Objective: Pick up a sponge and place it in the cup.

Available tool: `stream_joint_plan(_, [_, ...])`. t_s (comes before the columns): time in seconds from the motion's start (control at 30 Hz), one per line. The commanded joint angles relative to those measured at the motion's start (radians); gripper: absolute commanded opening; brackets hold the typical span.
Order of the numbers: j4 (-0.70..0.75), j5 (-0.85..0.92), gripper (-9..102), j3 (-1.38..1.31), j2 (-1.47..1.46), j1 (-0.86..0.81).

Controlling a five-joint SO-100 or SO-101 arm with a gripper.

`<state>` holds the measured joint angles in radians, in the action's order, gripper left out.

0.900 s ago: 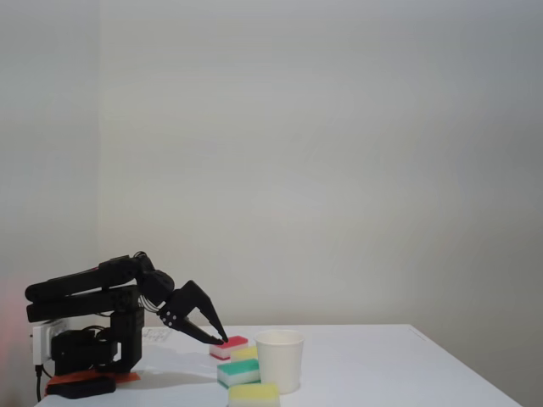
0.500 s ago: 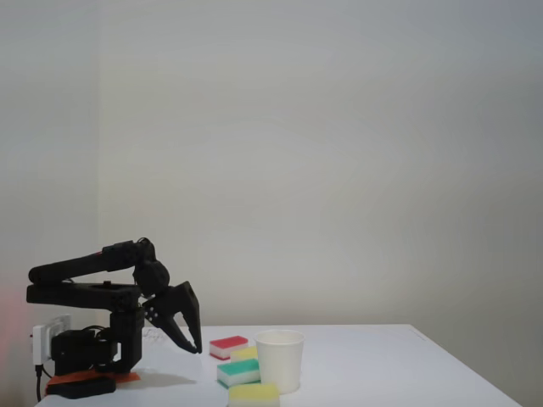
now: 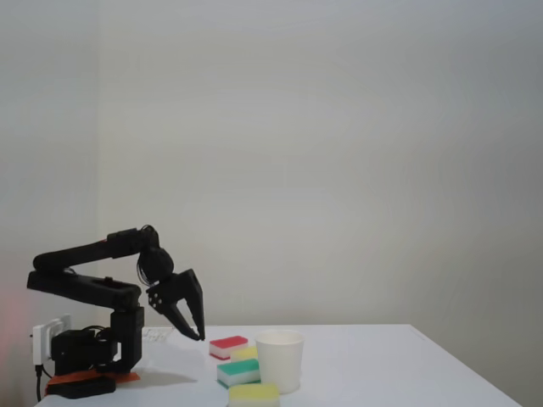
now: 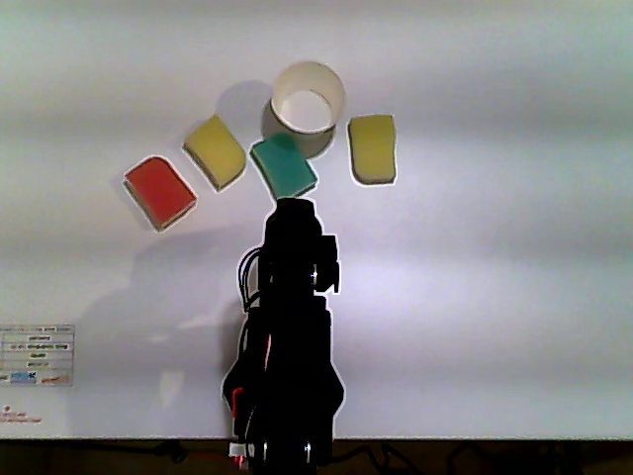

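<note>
Nothing is done yet: your black two-finger gripper (image 3: pixel 197 330) hangs nearly shut and empty above the table, the pale yellow foam sponge (image 4: pixel 372 148) lies beside the empty white paper cup (image 4: pixel 309 97).

Fixed view: front yellow sponge (image 3: pixel 254 394) cut off by bottom edge. Second yellow sponge (image 3: pixel 246 353) mostly hidden behind teal sponge (image 3: pixel 238 372) and cup (image 3: pixel 279 360). Cup's inside not visible from this side.

Other view: arm (image 4: pixel 289 336) covers the gripper; finger spacing cannot be told. Arm base cut by bottom edge. Label (image 4: pixel 37 354) print too small to read.
</note>
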<state>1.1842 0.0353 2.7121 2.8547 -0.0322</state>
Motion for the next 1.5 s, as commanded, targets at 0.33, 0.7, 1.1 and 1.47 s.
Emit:
stream_joint_plan(0.33, [0.021,-0.029,0,-0.302,-0.293,0.087])
stream_joint_plan(0.7, [0.04,-0.006,0,-0.551,-0.541,0.055])
stream_joint_plan(1.1, [0.018,-0.003,0,-0.67,-0.686,0.04])
stream_joint_plan(1.47, [0.032,0.035,0,-0.767,-0.801,-0.072])
